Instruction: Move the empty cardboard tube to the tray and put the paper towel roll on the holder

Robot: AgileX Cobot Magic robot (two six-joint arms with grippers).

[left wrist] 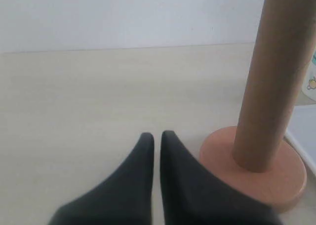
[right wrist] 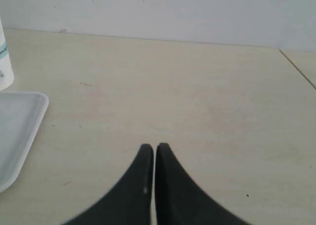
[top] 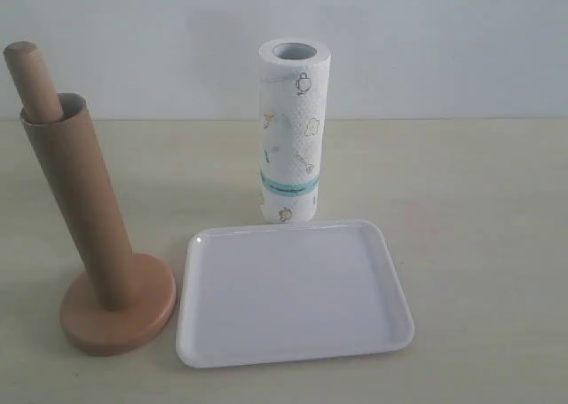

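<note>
In the exterior view the empty cardboard tube (top: 84,209) stands at the left of the frame, slipped over the pole of the holder (top: 120,320). It is a plain brown cylinder with an open upper end, leaning a little, and its lower end rests on the round wooden disc base. The lighter, round-tipped pole pokes out of its top at the upper left.

The paper towel roll (top: 291,133) stands upright at centre, just behind the far edge of the tray (top: 293,229). It is white and embossed, with small cartoon prints, a teal band low down, and its hollow core showing on top. The tray is white with rounded corners and lies flat at lower centre, its left edge near the holder's base. All of these sit on a pale table (top: 479,200).

The left gripper (left wrist: 157,136) hangs well above the table to the left of the holder, its dark fingers drawn almost together on nothing. The right gripper (right wrist: 155,148) is likewise closed up and empty, over bare table.
</note>
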